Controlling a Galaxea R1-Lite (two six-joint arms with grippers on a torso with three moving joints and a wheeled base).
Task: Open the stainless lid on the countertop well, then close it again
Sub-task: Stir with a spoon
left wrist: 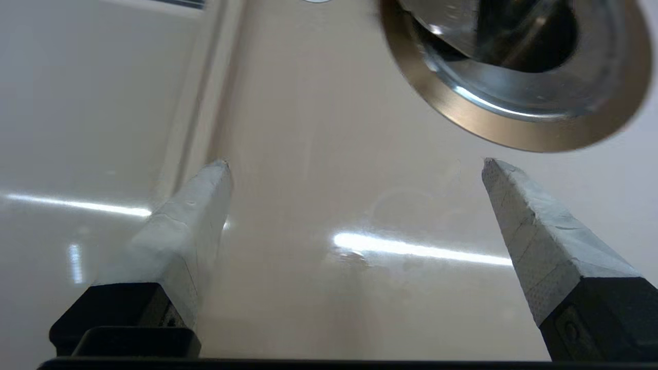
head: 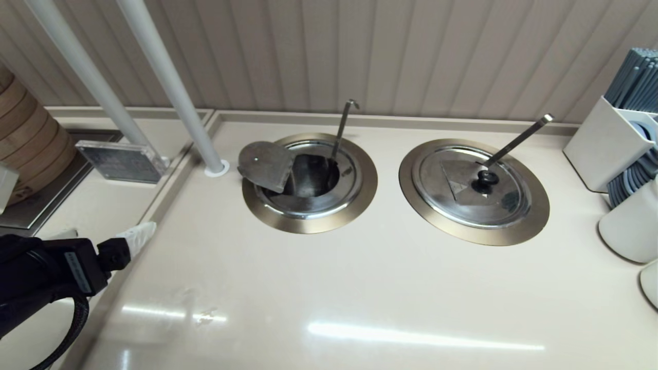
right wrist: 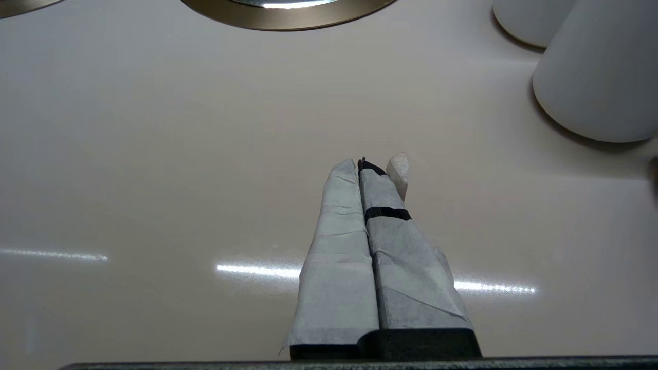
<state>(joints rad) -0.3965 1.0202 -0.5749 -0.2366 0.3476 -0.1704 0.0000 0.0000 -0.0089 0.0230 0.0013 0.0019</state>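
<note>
At the far left of the head view, the left gripper [head: 134, 237] hangs low over the counter's left edge, well apart from the wells; its wrist view shows the two taped fingers [left wrist: 190, 216] spread wide with nothing between them.

Right of it, set into the beige countertop [head: 329, 298], is the countertop well [head: 310, 183], a dark basin inside a wide bronze-grey ring. It stands open. The stainless lid [head: 264, 165] is tipped up at the well's left side, its lower edge down inside the opening and its dull underside showing. A thin hook-ended ladle handle [head: 342, 126] rises from the basin.

Further right, a second well [head: 473, 191] stays covered by its own lid, with a flat-ended ladle handle [head: 516, 139].

The right gripper [right wrist: 367, 167] shows only in its wrist view, fingers pressed together, empty, above bare counter.

The lid looks thin, rigid, light and slippery; its knob is hidden, so the raised rim is probably the place to pinch.
</note>
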